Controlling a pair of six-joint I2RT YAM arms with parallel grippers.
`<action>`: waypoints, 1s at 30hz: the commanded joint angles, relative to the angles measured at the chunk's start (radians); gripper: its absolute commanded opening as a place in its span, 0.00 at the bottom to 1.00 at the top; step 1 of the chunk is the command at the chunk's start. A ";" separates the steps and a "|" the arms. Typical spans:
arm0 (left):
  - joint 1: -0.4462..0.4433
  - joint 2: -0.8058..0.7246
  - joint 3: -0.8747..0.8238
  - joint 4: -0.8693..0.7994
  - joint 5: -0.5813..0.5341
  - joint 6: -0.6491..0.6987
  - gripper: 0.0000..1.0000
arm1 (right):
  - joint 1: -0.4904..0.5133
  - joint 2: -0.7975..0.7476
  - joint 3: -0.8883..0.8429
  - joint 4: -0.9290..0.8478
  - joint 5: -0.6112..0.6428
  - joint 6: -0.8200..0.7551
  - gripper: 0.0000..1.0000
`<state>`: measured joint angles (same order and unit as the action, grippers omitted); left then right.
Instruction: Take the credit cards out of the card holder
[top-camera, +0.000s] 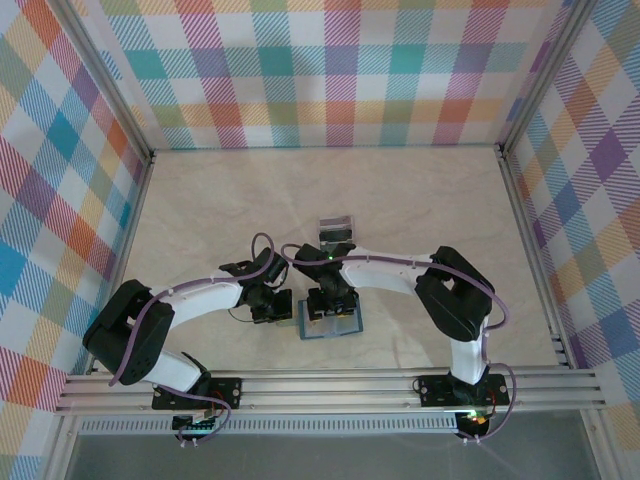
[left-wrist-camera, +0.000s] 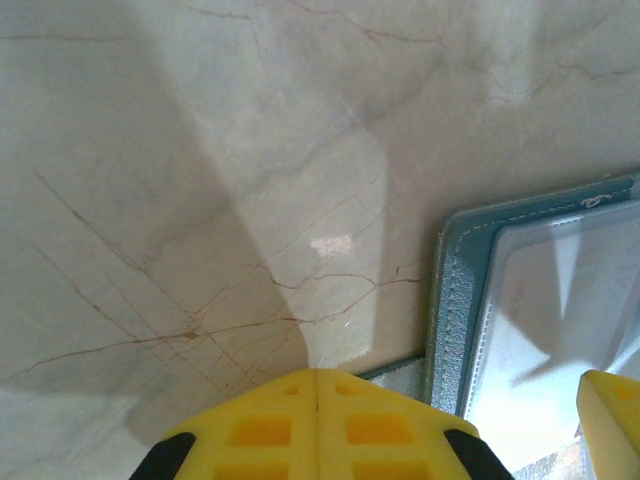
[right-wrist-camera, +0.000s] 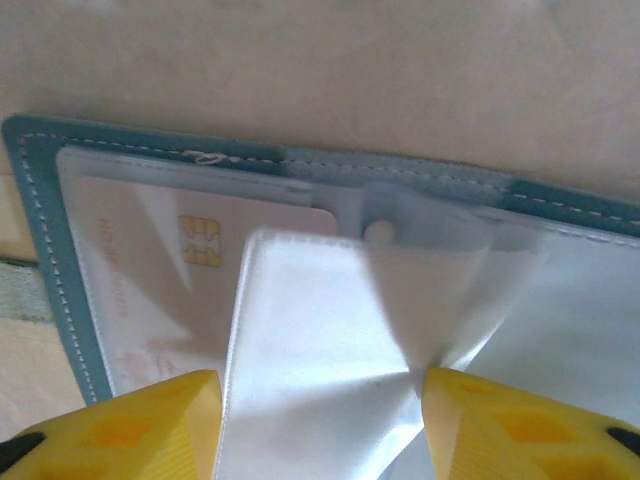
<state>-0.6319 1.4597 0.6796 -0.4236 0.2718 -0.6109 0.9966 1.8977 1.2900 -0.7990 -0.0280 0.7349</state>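
My right gripper (right-wrist-camera: 322, 385) hangs directly over the open card holder (right-wrist-camera: 45, 250), which lies flat on the table (top-camera: 420, 200) beneath it. The yellow fingers (right-wrist-camera: 125, 420) are spread wide. A clear sleeve leaf (right-wrist-camera: 320, 350) stands up between them, its edges meeting both pads. I cannot tell whether they press on it. Ahead of the left-hand finger, under the holder's clear window, a pale credit card (right-wrist-camera: 150, 250) with a gold chip sits in its pocket, lettering faint. A small snap (right-wrist-camera: 377, 230) shows just ahead of the gap, on the teal stitched border.

My left gripper (left-wrist-camera: 460, 385) is shut. Both fingers are over bare table, and the holder's stitched teal corner lies beside them. I see no contact from here.

From the top camera both grippers sit close side by side, the left just beside the holder's edge. Beyond the right gripper, apart from the holder, lies a small grey rectangular piece (top-camera: 335, 228). It is too small for me to say what it is.
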 joint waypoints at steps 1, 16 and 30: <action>0.008 0.030 0.001 -0.032 0.001 0.021 0.07 | 0.007 0.015 0.028 -0.066 0.039 -0.015 0.54; 0.008 0.031 0.029 -0.058 -0.005 0.033 0.07 | -0.007 -0.065 0.018 -0.184 0.173 -0.012 0.55; 0.008 0.032 0.084 -0.115 0.000 0.047 0.07 | -0.108 -0.084 -0.056 -0.071 0.135 -0.097 0.52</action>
<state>-0.6319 1.4860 0.7341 -0.4946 0.2756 -0.5808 0.9028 1.8034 1.2541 -0.8974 0.1280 0.6743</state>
